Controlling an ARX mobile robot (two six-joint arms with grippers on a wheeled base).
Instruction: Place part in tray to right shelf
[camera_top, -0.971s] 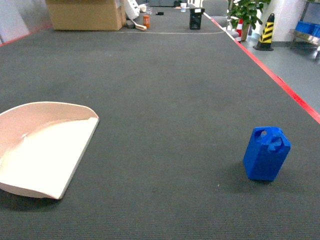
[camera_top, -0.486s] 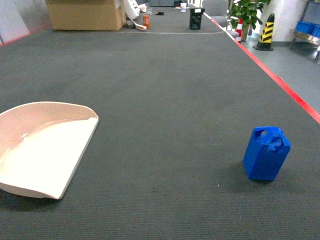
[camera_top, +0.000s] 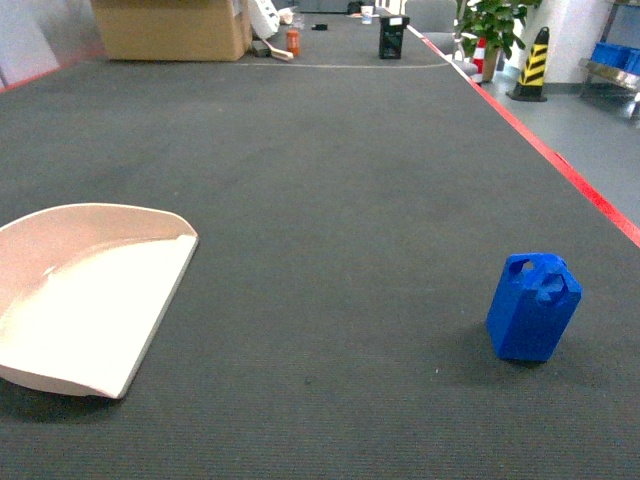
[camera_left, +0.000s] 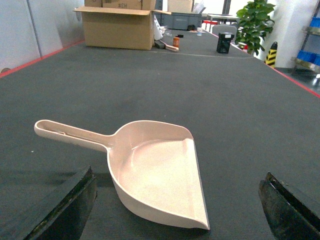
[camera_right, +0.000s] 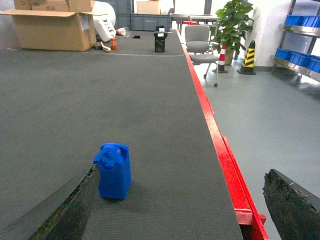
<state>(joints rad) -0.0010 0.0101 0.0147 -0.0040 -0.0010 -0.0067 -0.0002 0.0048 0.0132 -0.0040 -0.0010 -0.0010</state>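
Nearest in the left wrist view, the left gripper shows only as two dark fingertips at the lower corners, spread wide apart and holding nothing. Just beyond them the tray, a glossy cream plastic scoop shaped like a dustpan with curved raised walls, lies flat on the dark grey carpet-like bench; its straight front lip faces right and its long handle points left. In the head view the tray sits at the lower left.

The right gripper is likewise open and empty, its worn dark fingertips at the two bottom corners of the right wrist view. Between them, close to the left finger, stands the part, a solid bright-blue plastic block with a bevelled top and round holes at the top. It is upright on the bench, well apart from the tray, at the lower right of the head view and short of the red edge strip.

Farther off on the bench are a large brown cardboard box, a small black container and an orange bottle. Beyond the red edge stand a potted green plant, a yellow-and-black striped cone and a grey office chair. At the far right, the right shelf, a steel rack, carries blue crates.
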